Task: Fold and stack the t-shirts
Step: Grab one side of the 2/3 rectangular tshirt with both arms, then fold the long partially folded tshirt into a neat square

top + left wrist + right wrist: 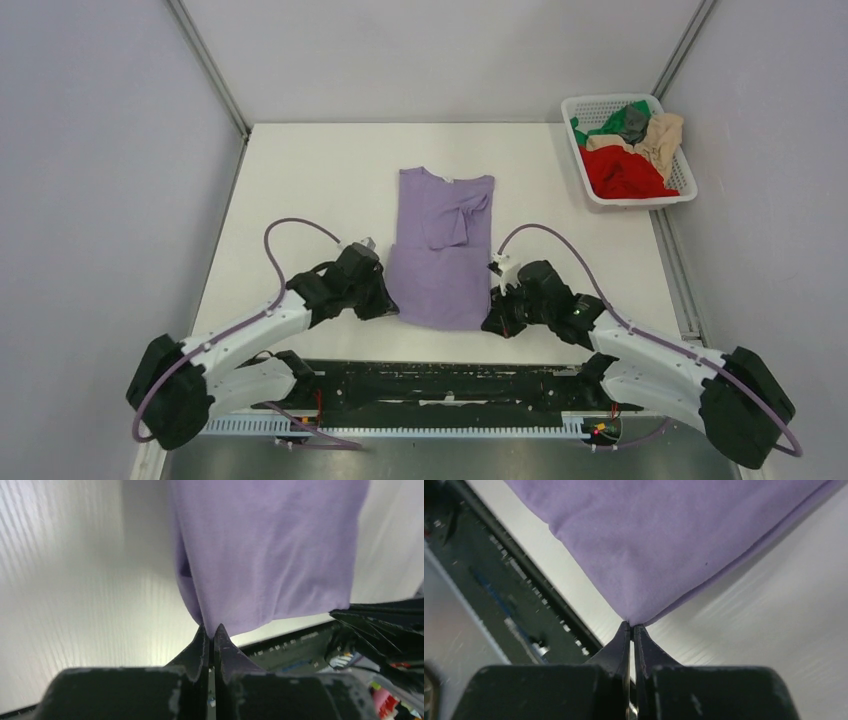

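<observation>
A purple t-shirt lies on the white table, sleeves folded in, collar at the far end. My left gripper is shut on its near left bottom corner; the left wrist view shows the purple cloth pinched between the fingertips. My right gripper is shut on the near right bottom corner; in the right wrist view the cloth comes to a point at the closed fingertips. Both corners seem lifted slightly off the table.
A white basket at the far right holds several crumpled shirts, red, beige and green. Grey walls stand on both sides. A black rail runs along the table's near edge between the arm bases.
</observation>
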You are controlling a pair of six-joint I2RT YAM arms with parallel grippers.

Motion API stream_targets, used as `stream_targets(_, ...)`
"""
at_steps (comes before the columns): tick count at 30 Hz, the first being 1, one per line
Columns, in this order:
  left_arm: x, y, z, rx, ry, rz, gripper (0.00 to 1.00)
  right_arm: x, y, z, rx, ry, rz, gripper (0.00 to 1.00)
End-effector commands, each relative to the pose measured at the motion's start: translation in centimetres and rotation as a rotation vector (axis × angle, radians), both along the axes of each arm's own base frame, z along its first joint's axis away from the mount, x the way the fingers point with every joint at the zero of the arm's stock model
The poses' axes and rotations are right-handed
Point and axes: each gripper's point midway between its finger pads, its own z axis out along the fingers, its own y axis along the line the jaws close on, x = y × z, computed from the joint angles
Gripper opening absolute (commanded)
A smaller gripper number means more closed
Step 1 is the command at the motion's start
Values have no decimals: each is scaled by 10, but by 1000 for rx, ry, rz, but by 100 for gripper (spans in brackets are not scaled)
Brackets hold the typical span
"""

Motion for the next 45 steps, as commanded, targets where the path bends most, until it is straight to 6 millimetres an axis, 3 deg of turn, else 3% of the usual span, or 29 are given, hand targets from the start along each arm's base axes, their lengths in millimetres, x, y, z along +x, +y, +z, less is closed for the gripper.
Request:
stream_targets(1,-37,2,30,-54,31,-3,2,-46,10,31,142,88,132,0)
stream_targets(4,-39,-3,57,-108,-8,-29,2,-37,10,60,162,1,125,0)
stream_targets(8,-19,-13,86,-151,-130,-43,2,3,6,87,111,-162,17,0)
stream_targets(14,41,-29,121,-162,-295,22,2,64,3,122,53,-331,-140,0)
stream_targets(22,124,-12,148,-163,-380,112,2,148,-17,150,22,-389,-298,0)
stream_targets(31,203,-15,141,-166,-351,116,2,216,-31,157,-6,-394,-384,0)
stream_targets(38,258,-18,119,-164,-296,131,2,266,-37,150,-5,-398,-405,0)
stream_targets(45,304,-23,83,-166,-228,141,2,313,-48,117,-35,-356,-446,0)
